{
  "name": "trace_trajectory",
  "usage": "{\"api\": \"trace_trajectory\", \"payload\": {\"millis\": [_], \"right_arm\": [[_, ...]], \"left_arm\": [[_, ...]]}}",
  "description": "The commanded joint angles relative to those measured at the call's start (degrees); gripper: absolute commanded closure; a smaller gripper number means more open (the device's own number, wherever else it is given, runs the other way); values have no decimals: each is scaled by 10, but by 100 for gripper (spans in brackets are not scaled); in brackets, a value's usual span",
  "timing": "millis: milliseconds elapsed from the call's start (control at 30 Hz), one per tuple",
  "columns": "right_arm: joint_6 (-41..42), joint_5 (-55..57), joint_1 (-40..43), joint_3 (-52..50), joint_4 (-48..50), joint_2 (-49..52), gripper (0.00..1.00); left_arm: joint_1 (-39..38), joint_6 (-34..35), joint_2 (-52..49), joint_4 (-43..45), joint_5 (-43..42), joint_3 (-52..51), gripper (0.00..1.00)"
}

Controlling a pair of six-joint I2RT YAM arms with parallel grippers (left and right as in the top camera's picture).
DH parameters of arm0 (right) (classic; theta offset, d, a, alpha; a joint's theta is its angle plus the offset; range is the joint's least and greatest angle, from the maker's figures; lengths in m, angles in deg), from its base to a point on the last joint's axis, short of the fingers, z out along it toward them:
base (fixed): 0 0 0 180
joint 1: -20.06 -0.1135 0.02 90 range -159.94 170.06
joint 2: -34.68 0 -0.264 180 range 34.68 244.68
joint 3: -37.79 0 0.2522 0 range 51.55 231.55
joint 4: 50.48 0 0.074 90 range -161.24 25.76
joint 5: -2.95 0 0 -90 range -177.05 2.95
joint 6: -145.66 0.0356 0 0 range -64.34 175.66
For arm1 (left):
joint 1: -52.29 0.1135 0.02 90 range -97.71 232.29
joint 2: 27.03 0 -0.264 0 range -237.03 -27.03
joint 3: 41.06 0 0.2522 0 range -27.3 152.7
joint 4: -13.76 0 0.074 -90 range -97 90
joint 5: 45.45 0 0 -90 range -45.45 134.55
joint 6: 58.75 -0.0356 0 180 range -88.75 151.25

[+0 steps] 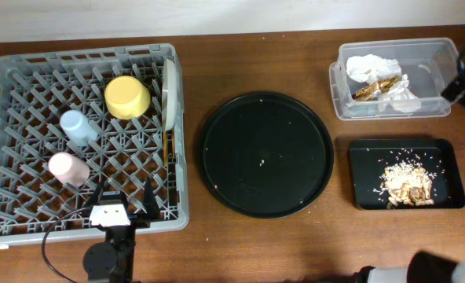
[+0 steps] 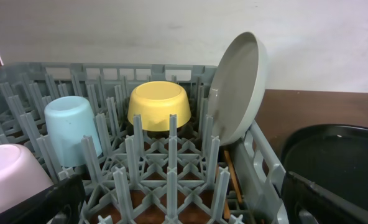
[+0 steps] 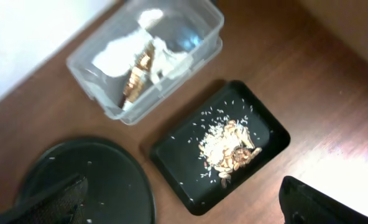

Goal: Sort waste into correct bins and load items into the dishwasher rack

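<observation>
Left gripper (image 1: 125,198) is spread wide and empty at the near edge of the dishwasher rack (image 1: 28,212); right gripper (image 3: 183,202) likewise, well right of it. Blue cup (image 1: 77,126), pink cup (image 1: 67,167), yellow bowl (image 1: 128,97), plate (image 2: 240,87) and seemingly chopsticks (image 2: 232,177) are stowed inside.

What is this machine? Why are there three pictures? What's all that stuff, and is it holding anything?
It is a robot with two arms, each ending in a two-finger gripper. One picture looks down from above the table; the other two come from cameras on the wrists. On the left stands a grey dishwasher rack holding a yellow bowl, a blue cup and a pink cup, upside down, a plate on its edge, and chopsticks. In the middle lies a round black tray. On the right, a clear tub holds napkins and a shiny wrapper, and a flat black tray holds food scraps. The left gripper hangs over the rack's edge; the right gripper looks down on the tub and flat tray. Both are open and hold nothing.
</observation>
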Motion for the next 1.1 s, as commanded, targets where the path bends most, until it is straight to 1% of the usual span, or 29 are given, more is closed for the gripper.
{"api": "trace_trajectory", "payload": {"millis": [0,167,267,333,400,500,567,700,800,900,1000,1067], "right_arm": [[-2,1,-30,3,-2,-71,1],[-2,1,-62,3,-2,-160,1],[-5,8,-64,3,0,-213,1],[-12,79,-64,3,12,-244,1],[-12,123,-64,3,11,-267,1],[-17,136,-64,3,-4,-291,1],[-17,132,-76,1,-2,-300,1],[-17,115,-149,-20,1,-315,1],[-17,88,-204,-68,18,-342,1],[-17,66,-236,-159,52,-393,1],[-28,47,-243,-300,145,-468,1],[-69,13,-243,-395,215,-518,1]], "left_arm": [[3,-14,5,-3,6,-2,1],[3,-14,5,-3,6,-2,1],[3,-14,5,-3,6,-2,1],[3,-14,5,-3,6,-2,1],[3,-14,5,-3,6,-2,1],[3,-14,5,-3,6,-2,1],[3,-14,5,-3,6,-2,1],[3,-14,5,-3,6,-2,1],[3,-14,5,-3,6,-2,1],[3,-14,5,-3,6,-2,1],[3,-14,5,-3,6,-2,1],[3,-14,5,-3,6,-2,1]]}}
